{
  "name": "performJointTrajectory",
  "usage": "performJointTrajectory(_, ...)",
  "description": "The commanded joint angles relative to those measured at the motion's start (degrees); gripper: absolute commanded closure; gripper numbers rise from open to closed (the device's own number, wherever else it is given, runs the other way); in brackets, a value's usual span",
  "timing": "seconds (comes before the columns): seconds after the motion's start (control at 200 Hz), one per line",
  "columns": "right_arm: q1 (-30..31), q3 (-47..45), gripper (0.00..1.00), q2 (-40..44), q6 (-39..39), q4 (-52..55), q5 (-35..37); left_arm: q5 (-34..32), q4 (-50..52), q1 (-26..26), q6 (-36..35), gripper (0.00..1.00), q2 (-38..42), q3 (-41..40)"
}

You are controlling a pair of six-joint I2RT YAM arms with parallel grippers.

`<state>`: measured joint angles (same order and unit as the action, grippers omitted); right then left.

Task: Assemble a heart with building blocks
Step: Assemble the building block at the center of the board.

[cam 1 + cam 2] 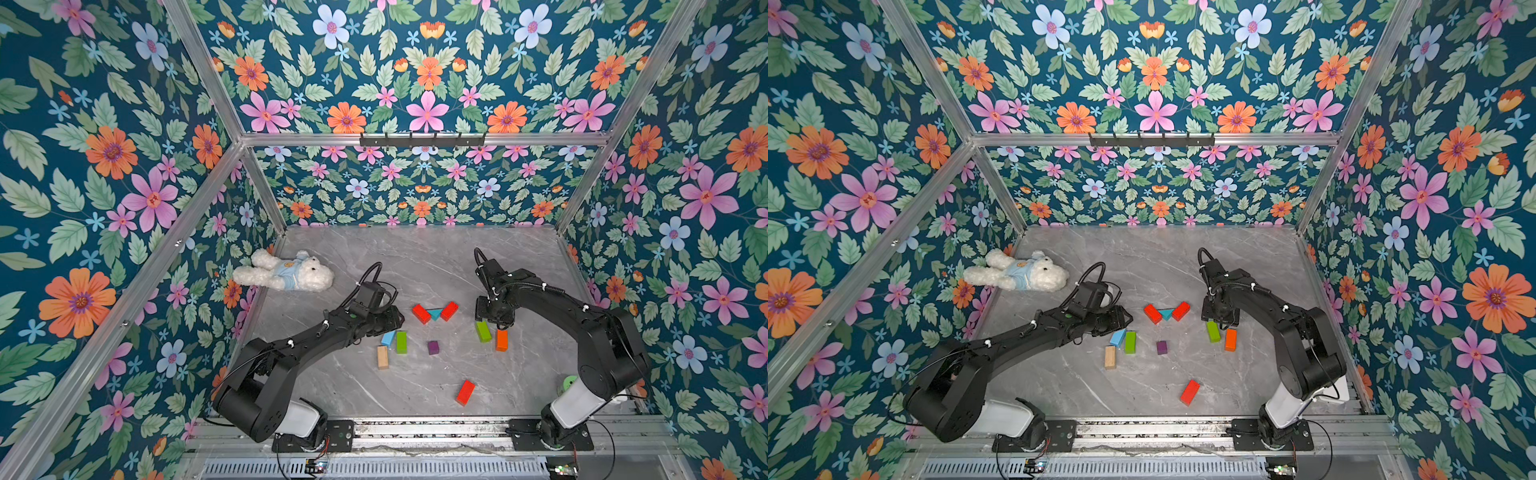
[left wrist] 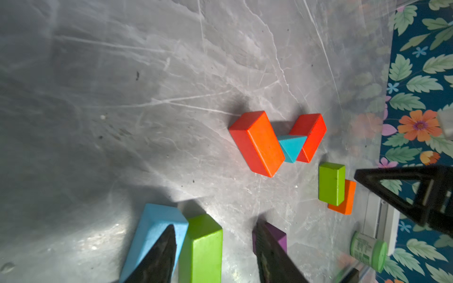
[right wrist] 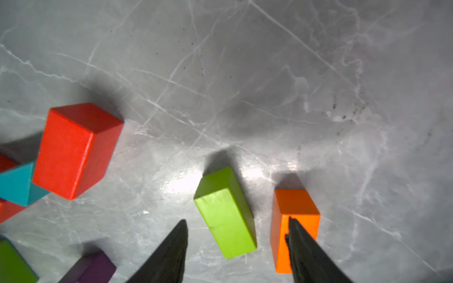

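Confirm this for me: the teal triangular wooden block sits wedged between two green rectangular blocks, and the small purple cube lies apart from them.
One detail is wrong: the two rectangular wooden blocks flanking the teal triangular wooden block are red, not green, as the left wrist view shows. The small purple cube does lie apart from them.

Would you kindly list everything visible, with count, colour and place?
teal triangle: one, teal, behind centre.
red blocks: three, red, two flanking it, one near the front.
light blue block: one, light blue, left of centre.
wooden block: one, natural, beside it.
orange block: one, orange, right of centre.
green blocks: two, lime, beside light blue and orange.
purple cube: one, purple, centre.
plush bear: one, white, back left.
green cylinder: one, green, front right.
table: one, grey marble, beneath everything.
left end effector: one, black, open, by a green block.
right end effector: one, black, open, by the other.
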<state>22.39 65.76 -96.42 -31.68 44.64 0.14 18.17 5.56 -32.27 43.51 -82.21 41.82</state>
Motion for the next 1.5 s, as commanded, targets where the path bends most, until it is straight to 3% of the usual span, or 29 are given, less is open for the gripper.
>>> performJointTrajectory(0.0, -0.42, 1.14, 0.37, -3.4, 1.49, -3.58, -6.37, 2.4, -1.61, 0.45, 0.0, 0.47, -0.02, -0.16)
performJointTrajectory(0.13, -0.05, 2.63, 0.5, -6.56, 1.88, -5.08, -7.95, 1.37, -0.95, 0.46, -0.23, 0.48, 0.04, -0.16)
performJointTrajectory(0.245, 1.55, 4.81, 0.54, -8.01, 2.24, -3.7, -7.02, 0.92, -0.55, 0.45, -0.35, 0.5, -0.05, -0.33)
performJointTrajectory(0.445, 3.69, 5.02, 0.55, -5.58, 0.31, 0.97, -0.01, 0.58, -0.73, 0.46, -0.35, 0.51, 0.18, -0.91)
performJointTrajectory(0.53, 3.76, 3.33, 0.47, -2.91, -1.04, 3.56, 3.02, 0.43, -0.6, 0.46, -0.44, 0.51, 0.04, -0.87)
performJointTrajectory(0.855, 4.9, -7.09, 0.43, 4.88, -3.92, 4.44, 2.17, -0.71, 0.59, 0.45, -1.66, 0.51, -0.75, 0.1)
performJointTrajectory(1.03, 4.98, -6.63, 0.44, 2.61, -2.2, 1.28, -0.14, -1.05, 0.67, 0.46, -1.56, 0.52, -0.71, 0.28)
performJointTrajectory(1.2, 4.92, -3.7, 0.51, -2.36, -0.5, 0.62, 0.12, -2.06, 1.44, 0.46, -1.82, 0.52, -0.33, 0.11)
performJointTrajectory(1.495, 4.9, -0.84, 0.53, -4.57, -0.14, 1.32, 1.79, -3.37, 2.44, 0.46, -2.55, 0.53, -0.31, -0.03)
